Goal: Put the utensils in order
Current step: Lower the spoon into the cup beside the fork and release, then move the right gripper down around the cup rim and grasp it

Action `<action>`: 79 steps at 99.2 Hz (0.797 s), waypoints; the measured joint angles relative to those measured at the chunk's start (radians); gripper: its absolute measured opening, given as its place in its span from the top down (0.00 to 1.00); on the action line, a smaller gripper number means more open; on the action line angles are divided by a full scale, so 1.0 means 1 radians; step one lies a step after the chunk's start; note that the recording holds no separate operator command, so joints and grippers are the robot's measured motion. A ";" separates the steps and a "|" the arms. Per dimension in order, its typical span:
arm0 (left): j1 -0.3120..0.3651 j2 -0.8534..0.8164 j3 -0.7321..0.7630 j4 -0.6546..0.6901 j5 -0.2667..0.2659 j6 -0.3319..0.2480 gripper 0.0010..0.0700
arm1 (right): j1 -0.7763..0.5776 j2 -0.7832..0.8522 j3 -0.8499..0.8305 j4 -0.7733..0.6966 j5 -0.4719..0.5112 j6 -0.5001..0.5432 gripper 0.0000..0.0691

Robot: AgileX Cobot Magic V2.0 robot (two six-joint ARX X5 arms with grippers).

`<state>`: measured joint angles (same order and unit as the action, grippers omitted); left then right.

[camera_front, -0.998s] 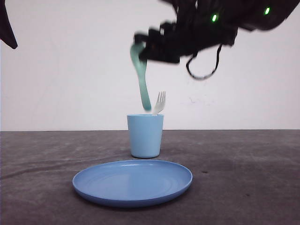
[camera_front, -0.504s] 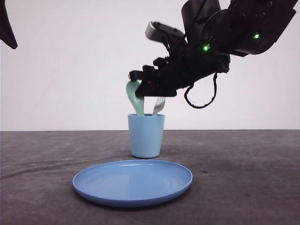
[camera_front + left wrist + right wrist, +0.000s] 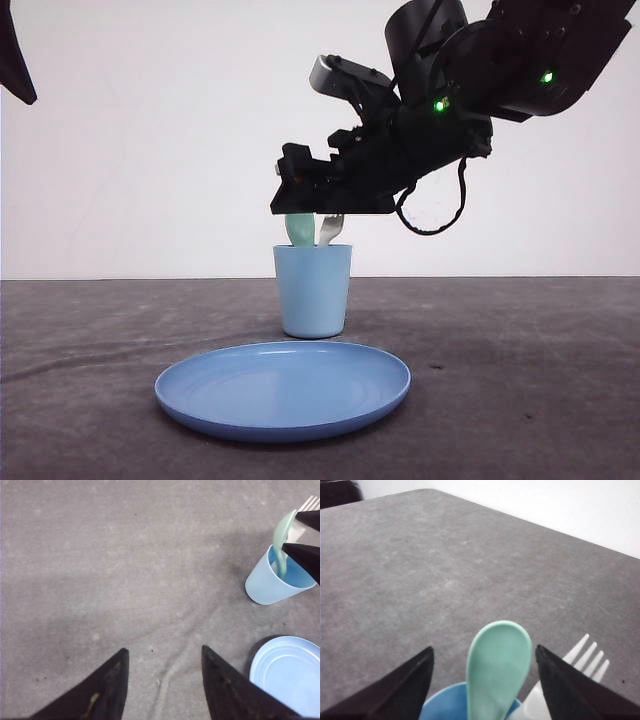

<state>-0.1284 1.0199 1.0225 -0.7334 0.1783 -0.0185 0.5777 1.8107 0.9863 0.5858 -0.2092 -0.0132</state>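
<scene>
The mint-green spoon [image 3: 298, 229] and the white fork [image 3: 330, 229] stand in the light blue cup [image 3: 312, 290], bowl and tines up. My right gripper [image 3: 285, 190] hovers just above the cup rim, open. In the right wrist view its fingers [image 3: 405, 680] flank the spoon bowl [image 3: 499, 665] with a gap on each side, and the fork [image 3: 585, 660] stands beside it. My left gripper [image 3: 164, 650] is open over bare table, holding nothing. From there the cup [image 3: 267, 582] with the spoon [image 3: 282, 535] and fork [image 3: 305, 510] sits well off to one side.
A round blue plate [image 3: 283, 388] lies in front of the cup, near the table's front edge; its rim [image 3: 287, 675] also shows in the left wrist view. Grey cloth-like table surface [image 3: 520, 350] spreads on both sides. Part of the left arm [image 3: 15, 60] hangs at the upper left.
The right gripper lowered the spoon handle-first into the cup beside the fork, then opened and let it go. The left arm has not moved.
</scene>
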 joint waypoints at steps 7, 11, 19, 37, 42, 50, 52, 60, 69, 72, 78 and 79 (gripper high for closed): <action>0.000 0.000 0.000 -0.001 0.000 0.000 0.62 | 0.000 -0.037 0.000 -0.015 -0.005 0.018 0.39; 0.000 0.000 0.000 -0.003 0.000 0.000 0.62 | 0.000 -0.068 0.000 -0.036 -0.014 0.027 0.39; 0.000 0.000 0.000 -0.006 0.000 0.000 0.62 | 0.000 -0.137 0.000 -0.092 -0.051 0.040 0.39; 0.000 0.000 0.000 -0.008 0.000 0.000 0.62 | -0.003 -0.283 0.000 -0.319 -0.084 0.047 0.39; 0.000 0.000 0.000 -0.008 0.000 0.000 0.62 | -0.006 -0.323 0.000 -0.393 -0.084 0.047 0.39; 0.000 0.000 0.000 -0.008 0.000 0.000 0.62 | -0.019 -0.383 0.000 -0.510 -0.083 0.047 0.39; 0.000 0.000 0.000 -0.008 0.000 0.000 0.62 | -0.023 -0.396 0.000 -0.538 -0.084 0.047 0.39; 0.000 0.000 0.000 -0.008 0.000 0.002 0.62 | -0.039 -0.442 0.000 -0.648 -0.080 0.047 0.39; 0.000 0.000 0.000 -0.008 0.000 0.004 0.62 | -0.053 -0.475 -0.001 -0.742 -0.077 0.047 0.39; 0.000 0.000 0.000 -0.008 0.000 0.005 0.62 | -0.059 -0.482 -0.005 -0.753 -0.073 0.047 0.39; 0.000 0.000 0.000 -0.008 0.000 0.005 0.62 | -0.063 -0.493 -0.014 -0.766 -0.051 0.047 0.39; 0.000 0.000 0.000 -0.008 0.000 0.005 0.62 | -0.063 -0.494 -0.015 -0.769 -0.047 0.047 0.39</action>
<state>-0.1284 1.0199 1.0225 -0.7418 0.1783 -0.0139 0.5144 1.3167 0.9714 -0.1829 -0.2562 0.0338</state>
